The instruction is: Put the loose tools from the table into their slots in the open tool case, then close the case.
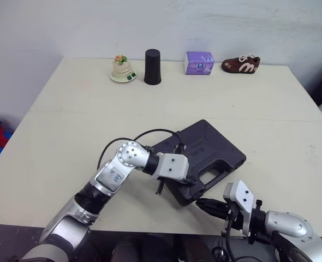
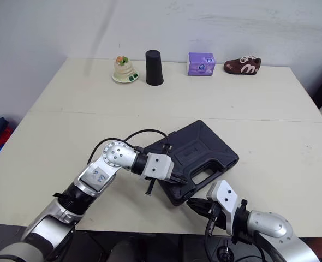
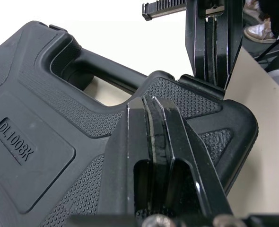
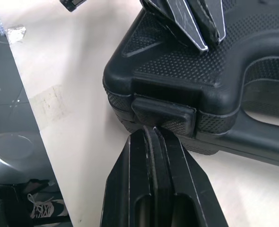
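While pressing closed left gripper (image 3: pixel 151 101) on tool case (image 1: pixel 204 147), lid (image 3: pixel 35 142) already down, near counter (image 1: pixel 68 136) front, tools presumably inside, pokes closed right gripper (image 4: pixel 153 130) at latch (image 4: pixel 164 112); latching prob. remains.

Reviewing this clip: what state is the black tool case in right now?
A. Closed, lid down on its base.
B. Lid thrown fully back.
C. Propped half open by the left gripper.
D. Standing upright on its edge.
A: the tool case lies flat on the table, its lid meeting the base at the latch, and the shut left gripper rests on top.
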